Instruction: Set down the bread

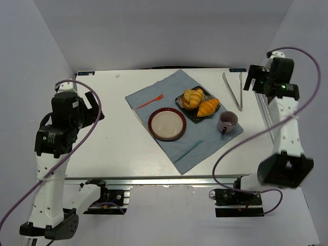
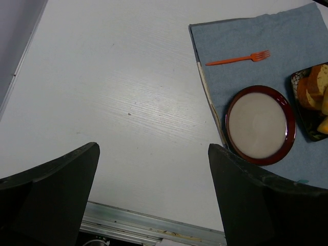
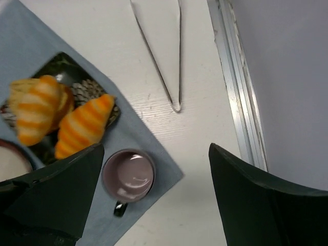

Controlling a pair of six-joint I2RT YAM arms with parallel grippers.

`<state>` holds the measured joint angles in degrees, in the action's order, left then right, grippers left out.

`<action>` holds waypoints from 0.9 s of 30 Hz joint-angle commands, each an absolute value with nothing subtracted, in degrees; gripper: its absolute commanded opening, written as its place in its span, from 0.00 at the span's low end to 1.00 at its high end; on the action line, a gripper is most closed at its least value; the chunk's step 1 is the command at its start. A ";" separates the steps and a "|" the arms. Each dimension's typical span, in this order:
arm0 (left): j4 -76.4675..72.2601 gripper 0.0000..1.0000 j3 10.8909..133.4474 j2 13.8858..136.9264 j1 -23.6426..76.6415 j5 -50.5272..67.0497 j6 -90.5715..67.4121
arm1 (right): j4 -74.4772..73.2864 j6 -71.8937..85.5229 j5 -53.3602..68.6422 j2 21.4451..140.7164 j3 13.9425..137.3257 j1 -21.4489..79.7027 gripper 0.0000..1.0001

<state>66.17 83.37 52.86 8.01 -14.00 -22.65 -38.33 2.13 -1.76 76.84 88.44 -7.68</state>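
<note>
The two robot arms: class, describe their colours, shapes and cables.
Both the left arm and the right arm have white tube-like segments linked by bulky black joints. A thin purple cable loops loosely along each. The left pincer and the right pincer each have two broad, dark, matt fingers with angled tips.

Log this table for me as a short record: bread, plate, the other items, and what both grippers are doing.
bread: two croissants and slices of bread, all in the dark tray
tray: on the blue cloth
plate: red-rimmed, empty, beside the tray
fork: on the cloth
mug: near the cloth's corner
tongs: on bare table
left gripper: jaws open, empty
right gripper: jaws open, empty
</note>
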 commanded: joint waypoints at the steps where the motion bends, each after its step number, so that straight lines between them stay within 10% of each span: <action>1: 62.85 0.98 85.61 55.19 8.17 -15.37 -19.95 | -30.78 -4.12 -3.77 84.88 90.88 -7.65 0.89; 13: 57.31 0.98 85.78 68.20 8.17 -16.61 -20.74 | -25.66 -9.67 -5.72 119.14 107.45 -7.82 0.89; 27: 56.60 0.98 83.58 72.25 8.17 -18.10 -20.92 | -24.44 -7.38 -0.53 131.83 115.40 -8.00 0.89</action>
<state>57.76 83.92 72.07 8.01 -16.91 -20.99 -26.87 -7.88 -2.02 130.65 113.14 -7.79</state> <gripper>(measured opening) 0.983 0.895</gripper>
